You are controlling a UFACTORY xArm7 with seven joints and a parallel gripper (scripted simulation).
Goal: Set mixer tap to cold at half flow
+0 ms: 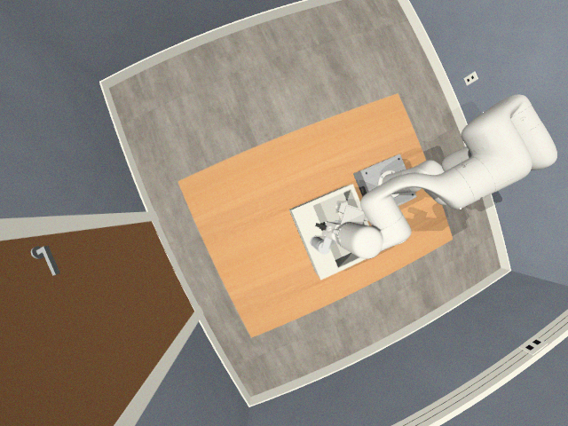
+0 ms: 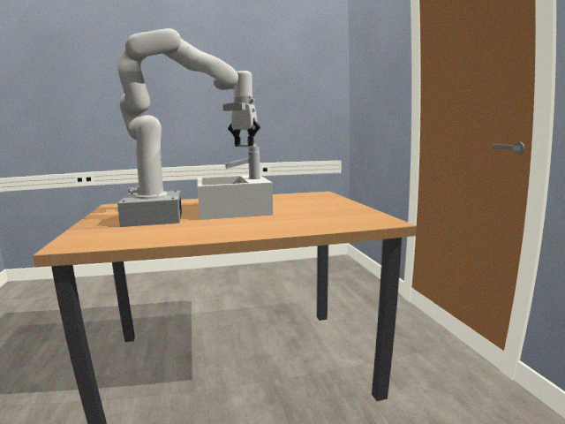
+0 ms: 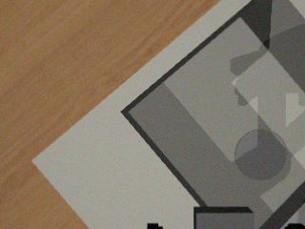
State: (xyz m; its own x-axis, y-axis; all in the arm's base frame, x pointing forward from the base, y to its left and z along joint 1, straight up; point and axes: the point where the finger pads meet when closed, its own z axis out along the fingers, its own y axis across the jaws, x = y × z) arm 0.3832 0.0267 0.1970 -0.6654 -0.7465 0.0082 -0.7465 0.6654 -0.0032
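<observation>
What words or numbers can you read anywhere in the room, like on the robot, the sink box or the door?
None: no readable text shows in any view.
The arm, its grey base, the sink box, the tap and the door carry no writing.
The dark marks on the wall rail are sockets, not letters.

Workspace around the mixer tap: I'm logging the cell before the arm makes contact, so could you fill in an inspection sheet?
Surface: wooden table carrying the sink and the arm's grey base block.
Job's things: mixer tap upright at the white sink box; a thin bar juts sideways over the basin; blue dot not visible.
Clutter: nothing seen.
Grippers: gripper open, just above the tap top, holding nothing.
Cables: nothing seen.
Surroundings: blue walls, wall trunking with sockets, brown door, grey floor.
</observation>
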